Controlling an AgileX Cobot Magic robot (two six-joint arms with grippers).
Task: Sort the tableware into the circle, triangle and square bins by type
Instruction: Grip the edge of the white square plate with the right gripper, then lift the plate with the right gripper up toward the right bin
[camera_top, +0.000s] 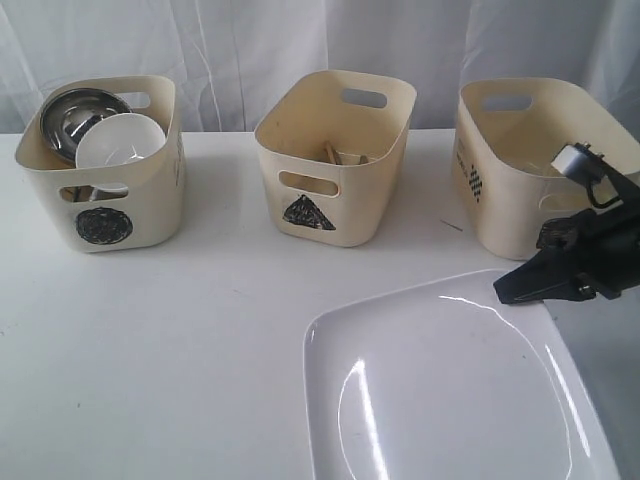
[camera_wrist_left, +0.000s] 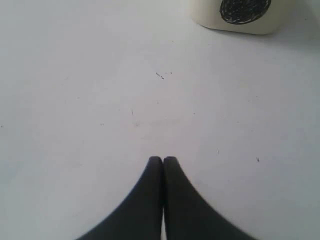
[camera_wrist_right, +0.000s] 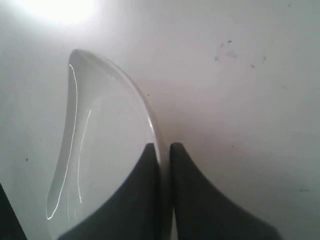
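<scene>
The large white rounded-square plate (camera_top: 450, 390) fills the near right of the exterior view, and its far right edge is pinched by my right gripper (camera_top: 515, 288). In the right wrist view the plate (camera_wrist_right: 100, 150) has its rim between the two black fingers of that gripper (camera_wrist_right: 164, 148), which is shut on it. The circle bin (camera_top: 105, 165) at the left holds a steel bowl (camera_top: 75, 115) and a small white bowl (camera_top: 120, 140). Wooden chopsticks (camera_top: 340, 155) show inside the triangle bin (camera_top: 335, 160). The square bin (camera_top: 540, 160) stands at the right. My left gripper (camera_wrist_left: 163, 161) is shut and empty over bare table near the circle bin (camera_wrist_left: 235, 15).
A white table (camera_top: 180, 340) carries everything, and a white curtain (camera_top: 300, 40) hangs behind the bins. The square bin sits just behind my right arm (camera_top: 600, 240).
</scene>
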